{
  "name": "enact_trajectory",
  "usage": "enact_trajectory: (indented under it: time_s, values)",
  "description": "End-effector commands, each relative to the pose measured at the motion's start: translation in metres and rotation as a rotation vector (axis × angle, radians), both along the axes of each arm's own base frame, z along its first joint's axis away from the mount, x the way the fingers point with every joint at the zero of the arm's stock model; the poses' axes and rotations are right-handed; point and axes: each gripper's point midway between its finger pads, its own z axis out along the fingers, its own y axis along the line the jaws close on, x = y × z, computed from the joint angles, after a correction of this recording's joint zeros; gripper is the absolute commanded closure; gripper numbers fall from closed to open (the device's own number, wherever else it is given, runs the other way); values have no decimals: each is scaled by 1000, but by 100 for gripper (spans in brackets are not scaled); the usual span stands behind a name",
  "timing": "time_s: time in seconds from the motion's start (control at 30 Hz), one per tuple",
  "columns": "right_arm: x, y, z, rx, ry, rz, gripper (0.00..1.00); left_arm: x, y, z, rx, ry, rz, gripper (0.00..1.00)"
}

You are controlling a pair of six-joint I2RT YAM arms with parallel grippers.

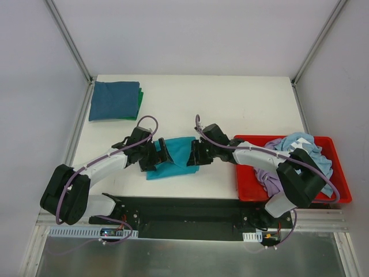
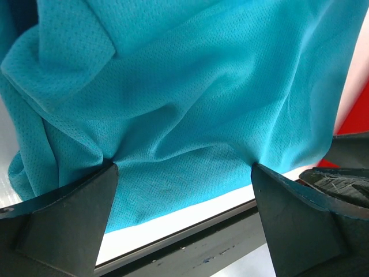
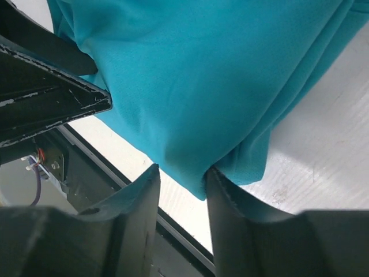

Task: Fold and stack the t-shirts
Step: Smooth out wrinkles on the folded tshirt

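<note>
A teal t-shirt (image 1: 176, 154) lies partly folded on the white table (image 1: 230, 104) between my two grippers. My left gripper (image 1: 160, 154) is at its left edge. In the left wrist view the left gripper (image 2: 184, 172) is wide open, and both fingertips touch the wrinkled teal fabric (image 2: 190, 86). My right gripper (image 1: 196, 153) is at the shirt's right edge. In the right wrist view the right gripper (image 3: 182, 173) is nearly closed, with a folded edge of the teal shirt (image 3: 202, 86) between its tips just above the table.
A folded stack of blue and green shirts (image 1: 115, 100) lies at the back left. A red bin (image 1: 248, 187) at the right holds several crumpled shirts (image 1: 300, 153). The table's near edge and the black base rail (image 1: 184, 210) run just below the teal shirt.
</note>
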Motion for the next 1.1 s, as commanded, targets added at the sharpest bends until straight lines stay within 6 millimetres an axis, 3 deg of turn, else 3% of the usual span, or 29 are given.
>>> enact_trajectory:
  time_s: [0.0,0.17,0.53,0.63,0.77,0.83,0.97,1.03,1.07]
  values:
    - [3,0,6,1,-21,-14,69,-2,12,-9,67,-3,27,1]
    - [8,-20,9,-90,-66,-49,100,-3,23,-16,127,2,42,1]
    - [23,-37,24,-197,-66,-14,99,-21,30,-29,155,54,15,1]
    - [21,-37,12,-212,-33,-16,98,-22,31,-29,151,50,11,1]
    - [32,-55,0,-290,-36,-77,97,-25,33,-29,155,50,8,1]
    - [35,-61,-3,-319,-54,-84,90,-26,33,-28,155,46,5,1]
    - [36,-51,6,-265,-86,-39,84,-27,28,-22,122,37,-19,1]
    - [35,-44,16,-212,-107,-8,72,-28,20,-15,84,31,-49,1]
    - [34,-40,23,-183,-120,0,59,-29,16,-10,55,31,-67,1]
